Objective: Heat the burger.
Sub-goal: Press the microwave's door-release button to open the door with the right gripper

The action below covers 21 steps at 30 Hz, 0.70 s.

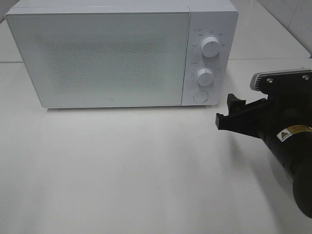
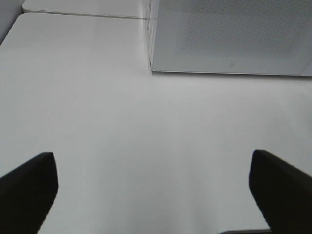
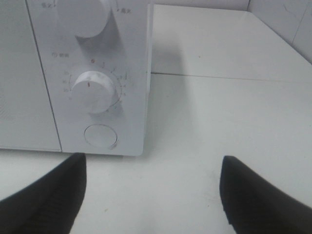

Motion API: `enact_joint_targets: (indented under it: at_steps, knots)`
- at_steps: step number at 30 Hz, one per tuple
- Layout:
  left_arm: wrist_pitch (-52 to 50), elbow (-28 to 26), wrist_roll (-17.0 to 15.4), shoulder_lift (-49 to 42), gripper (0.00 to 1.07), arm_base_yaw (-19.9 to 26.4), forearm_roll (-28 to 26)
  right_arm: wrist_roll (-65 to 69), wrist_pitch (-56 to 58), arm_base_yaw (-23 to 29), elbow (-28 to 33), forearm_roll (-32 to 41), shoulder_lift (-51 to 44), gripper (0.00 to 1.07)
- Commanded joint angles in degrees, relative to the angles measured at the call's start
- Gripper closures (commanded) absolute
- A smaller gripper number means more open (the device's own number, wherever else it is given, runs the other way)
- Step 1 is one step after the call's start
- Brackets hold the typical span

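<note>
At 12 o'clock on the worktop, the microwave stands with its door shut; the burger shows in no view, so its place cannot be told. At 3 o'clock, the right tool is spread wide and holds nothing, pointing at the lower knob and button. The left tool, seen only by its wrist camera, is likewise spread wide and empty above bare worktop near the door.

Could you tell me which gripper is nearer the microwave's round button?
Right. The right gripper hangs just in front and right of the button; the left gripper faces the microwave's far left corner.
</note>
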Motion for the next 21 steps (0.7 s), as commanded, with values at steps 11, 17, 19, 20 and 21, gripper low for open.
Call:
enact_joint_targets:
  at_steps: [11,17,19,20,21]
  knots:
    - [-0.8,0.0,0.0,-0.86,0.07,0.11,-0.57,-2.92,-6.13,5.84,-4.01,5.61,1.72,0.32]
    - [-0.8,0.0,0.0,-0.86,0.07,0.11,-0.57,-0.23,-6.02,5.84,-4.47,5.61,1.72,0.34]
    - [-0.8,0.0,0.0,-0.86,0.07,0.11,-0.57,1.2,-5.9,5.84,-4.47,5.61,1.72,0.35]
    - [-0.8,0.0,0.0,-0.86,0.07,0.11,-0.57,5.79,-5.39,5.84,-4.47,5.61,1.72,0.38]
    - [-0.8,0.0,0.0,-0.86,0.07,0.11,-0.57,5.79,-5.39,5.84,-4.47,5.61,1.72,0.38]
